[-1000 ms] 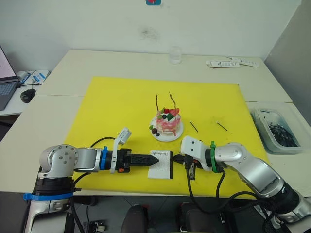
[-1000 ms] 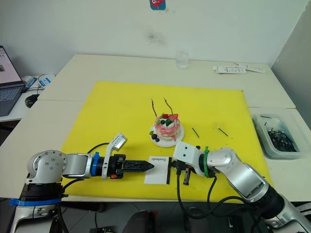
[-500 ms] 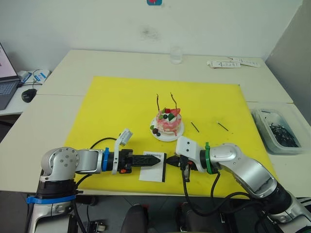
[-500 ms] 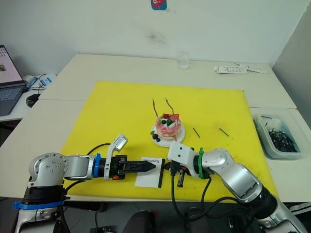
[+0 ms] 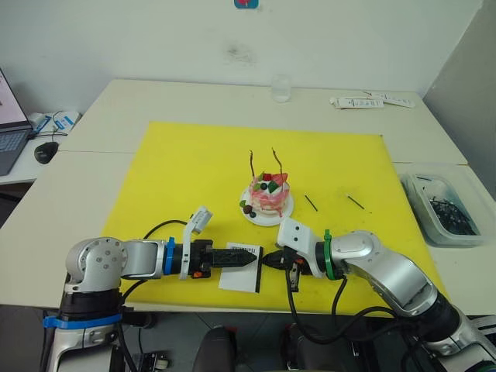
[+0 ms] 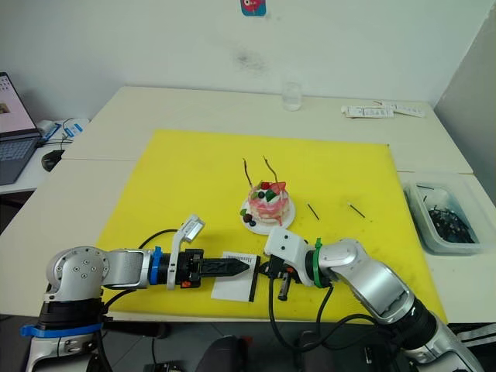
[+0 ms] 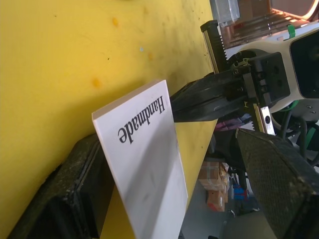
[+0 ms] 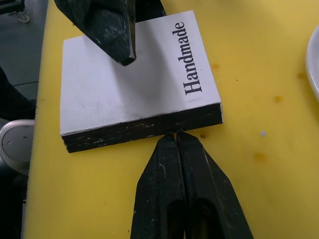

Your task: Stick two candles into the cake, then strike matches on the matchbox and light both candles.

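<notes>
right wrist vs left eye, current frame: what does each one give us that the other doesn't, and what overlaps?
Right wrist: close detail. The right gripper is shut, its tips against the black striking strip of the matchbox, and the lettering reads "Handmade".

Left eye: the wider layout. The cake has both candles standing in it. Two matches lie on the mat to the cake's right.

Both: the matchbox on the yellow mat, with the left gripper and the right gripper meeting at it from opposite sides.

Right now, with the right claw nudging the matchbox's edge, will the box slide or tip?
Probably slide: the matchbox lies flat on the smooth yellow mat. It looks light, so it may skid or turn. The left claw over its far side should steady it. The right claw is shut at the striking strip.
</notes>
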Available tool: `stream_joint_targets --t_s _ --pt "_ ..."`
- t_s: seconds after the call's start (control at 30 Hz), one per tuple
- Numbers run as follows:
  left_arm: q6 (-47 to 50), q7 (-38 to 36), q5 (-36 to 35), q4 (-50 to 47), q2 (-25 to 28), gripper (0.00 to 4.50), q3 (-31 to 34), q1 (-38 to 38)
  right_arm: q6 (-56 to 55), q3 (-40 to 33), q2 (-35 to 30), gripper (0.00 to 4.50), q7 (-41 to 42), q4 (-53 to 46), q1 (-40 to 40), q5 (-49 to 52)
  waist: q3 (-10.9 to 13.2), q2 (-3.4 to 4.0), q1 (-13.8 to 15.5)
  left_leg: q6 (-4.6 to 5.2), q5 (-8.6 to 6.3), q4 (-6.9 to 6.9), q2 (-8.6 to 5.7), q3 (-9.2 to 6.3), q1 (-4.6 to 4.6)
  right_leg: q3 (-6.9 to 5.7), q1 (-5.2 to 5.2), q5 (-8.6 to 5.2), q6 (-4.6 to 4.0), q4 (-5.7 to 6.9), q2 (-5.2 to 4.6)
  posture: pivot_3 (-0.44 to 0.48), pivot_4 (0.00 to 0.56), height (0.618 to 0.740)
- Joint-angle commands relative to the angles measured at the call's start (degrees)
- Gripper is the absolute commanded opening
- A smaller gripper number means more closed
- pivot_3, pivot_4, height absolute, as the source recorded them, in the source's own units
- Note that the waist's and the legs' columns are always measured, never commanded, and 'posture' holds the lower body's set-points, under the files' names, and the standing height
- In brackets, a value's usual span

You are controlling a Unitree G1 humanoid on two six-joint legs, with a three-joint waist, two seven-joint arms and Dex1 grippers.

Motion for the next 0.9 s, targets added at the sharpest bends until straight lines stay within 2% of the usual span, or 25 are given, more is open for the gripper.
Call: stream_joint_targets --t_s 0.03,0.3,0.43,0.57,0.77,0.9 --pt "0.67 0.71 0.92 -0.83 -1.19 4.10 -1.81 1.30 0.01 -0.83 0.44 0.01 -0.28 -2.25 -1.08 0.92 0.00 0.00 0.00 0.00 0.00 0.00 0.00 0.00 0.00 0.00 0.00 0.00 0.00 0.00 0.00 0.000 0.150 0.740" --pt "0.70 0.81 1.61 -1.03 -1.71 4.10 -1.78 1.47 0.03 -0.71 0.38 0.01 -0.42 -2.11 -1.55 1.29 0.00 0.00 0.00 0.00 0.00 0.00 -0.03 0.00 0.00 -0.01 0.01 0.00 0.00 -0.01 -0.15 0.000 0.150 0.740" --pt "0.19 1.55 3.39 -1.08 -2.04 3.21 -2.76 1.62 0.15 -0.72 0.40 0.00 -0.51 -2.13 -1.62 1.40 0.00 0.00 0.00 0.00 0.00 0.00 -0.04 0.00 0.00 -0.01 0.01 0.00 0.00 -0.02 -0.16 0.000 0.150 0.740" --pt "-2.43 2.09 6.54 -2.06 -2.28 1.93 -5.75 2.14 0.44 -0.73 0.60 0.00 -0.67 -2.19 -1.63 1.58 0.00 0.00 0.02 0.00 0.00 -0.02 -0.04 0.00 0.00 -0.01 0.01 0.00 0.00 -0.04 -0.16 0.000 0.150 0.740" --pt "-3.55 2.02 8.09 -1.79 -2.54 0.02 -5.80 2.78 0.48 -0.73 0.64 0.00 -0.87 -2.17 -1.73 1.60 -0.01 0.00 0.09 0.00 0.00 -0.01 -0.06 0.00 0.00 -0.01 0.03 0.00 0.01 -0.05 -0.21 0.000 0.150 0.740" --pt "-3.65 1.71 8.07 -1.88 -2.16 0.02 -5.55 3.09 0.28 -0.83 0.37 0.00 -0.85 -2.06 -1.81 1.43 -0.02 0.01 0.09 0.00 0.00 -0.01 -0.06 0.00 0.01 -0.01 0.03 0.02 0.03 -0.04 -0.21 0.000 0.150 0.740"
